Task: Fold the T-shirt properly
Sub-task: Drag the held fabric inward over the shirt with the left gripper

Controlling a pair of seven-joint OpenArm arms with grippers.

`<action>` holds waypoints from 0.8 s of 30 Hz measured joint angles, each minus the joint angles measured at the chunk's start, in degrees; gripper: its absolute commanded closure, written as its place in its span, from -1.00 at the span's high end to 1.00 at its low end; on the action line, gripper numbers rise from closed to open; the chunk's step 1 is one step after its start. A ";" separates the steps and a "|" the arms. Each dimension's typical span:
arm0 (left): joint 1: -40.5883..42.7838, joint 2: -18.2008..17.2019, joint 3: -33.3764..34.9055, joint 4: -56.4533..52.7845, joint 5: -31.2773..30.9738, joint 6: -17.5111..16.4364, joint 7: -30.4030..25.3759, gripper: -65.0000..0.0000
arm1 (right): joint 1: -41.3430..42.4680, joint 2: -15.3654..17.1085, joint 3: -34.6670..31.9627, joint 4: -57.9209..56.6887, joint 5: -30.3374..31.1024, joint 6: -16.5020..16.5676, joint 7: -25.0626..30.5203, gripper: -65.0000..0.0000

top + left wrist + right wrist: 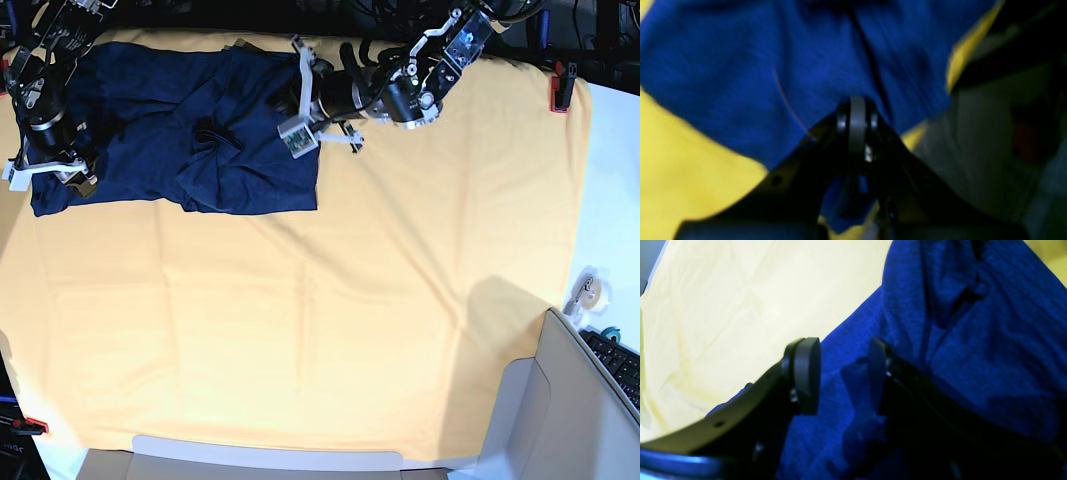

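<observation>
L gripper (857, 125) clenched above rumpled soft navy T-shirt (170, 120); R gripper (843, 373) agape.

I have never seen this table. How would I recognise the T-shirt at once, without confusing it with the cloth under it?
A yellow-orange cloth covers almost the whole table. Look at its far corner, between the two robot arms: the T-shirt lies there, rumpled and partly folded over itself. It is the only dark navy-blue fabric in the scene, plain with no print, and much smaller than the bright cloth beneath.
</observation>
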 measured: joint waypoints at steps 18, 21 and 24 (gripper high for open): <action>-3.06 0.59 4.66 2.25 -0.42 0.00 0.37 -1.00 | 0.02 -0.42 -0.02 0.00 0.13 -0.02 -0.04 -0.26; -4.52 0.61 4.63 2.67 -0.39 0.00 -0.28 -1.00 | -0.17 -0.42 -0.02 0.00 0.11 -0.04 -0.07 -0.26; -6.45 0.59 4.66 2.67 -0.42 0.00 -0.02 -1.00 | -0.98 -0.44 -0.02 0.00 0.13 0.13 0.07 -0.26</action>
